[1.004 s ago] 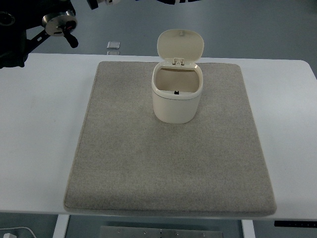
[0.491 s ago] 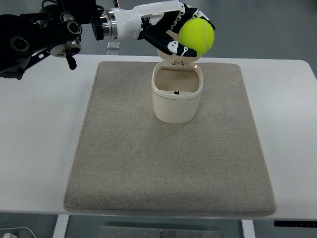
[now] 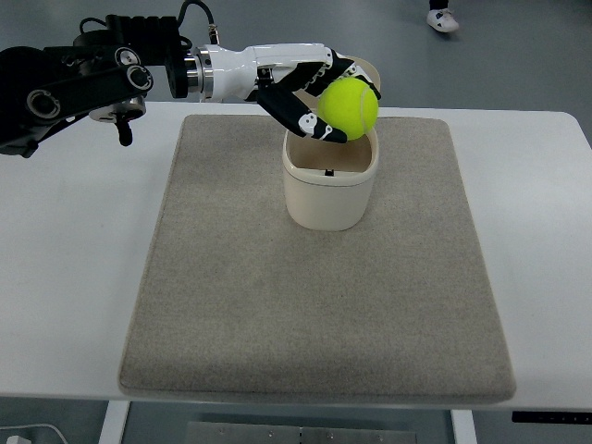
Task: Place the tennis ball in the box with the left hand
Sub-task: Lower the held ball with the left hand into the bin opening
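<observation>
Above the centre of the frame, the left hand is clamped on the fuzzy yellow-green tennis ball, holding it over the rear rim of the cream plastic box with a hinged lid. By judgement the ball is light, springy and felt-covered, so it grips well; the fingers wrap its left and underside. The box mouth looks clearly wider than the ball. It stands on a grey felt mat, with open room around it.
</observation>
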You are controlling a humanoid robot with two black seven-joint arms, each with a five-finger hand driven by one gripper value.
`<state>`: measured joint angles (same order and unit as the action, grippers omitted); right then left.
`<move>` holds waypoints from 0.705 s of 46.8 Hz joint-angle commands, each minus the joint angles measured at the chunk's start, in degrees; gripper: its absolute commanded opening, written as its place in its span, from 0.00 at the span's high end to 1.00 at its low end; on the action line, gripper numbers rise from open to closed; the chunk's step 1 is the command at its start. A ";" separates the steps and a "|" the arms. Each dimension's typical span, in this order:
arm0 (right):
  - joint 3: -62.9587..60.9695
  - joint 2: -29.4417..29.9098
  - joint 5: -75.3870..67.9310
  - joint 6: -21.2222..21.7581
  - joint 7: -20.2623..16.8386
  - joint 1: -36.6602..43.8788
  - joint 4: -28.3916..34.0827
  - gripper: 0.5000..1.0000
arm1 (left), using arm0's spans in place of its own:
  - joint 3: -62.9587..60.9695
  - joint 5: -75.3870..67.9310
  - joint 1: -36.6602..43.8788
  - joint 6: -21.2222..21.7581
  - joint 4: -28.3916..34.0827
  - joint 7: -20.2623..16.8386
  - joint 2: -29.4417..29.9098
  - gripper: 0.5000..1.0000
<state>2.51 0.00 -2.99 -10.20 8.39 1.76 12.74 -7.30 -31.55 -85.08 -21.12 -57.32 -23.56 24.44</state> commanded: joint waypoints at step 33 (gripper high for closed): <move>-0.05 0.00 0.00 0.00 0.05 0.00 0.00 0.12 | -4.21 -1.32 0.35 0.73 1.94 0.01 0.96 1.00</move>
<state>2.50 0.00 -2.99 -10.20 8.39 1.76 12.74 -10.93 -32.87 -84.64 -20.51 -56.17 -23.56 25.40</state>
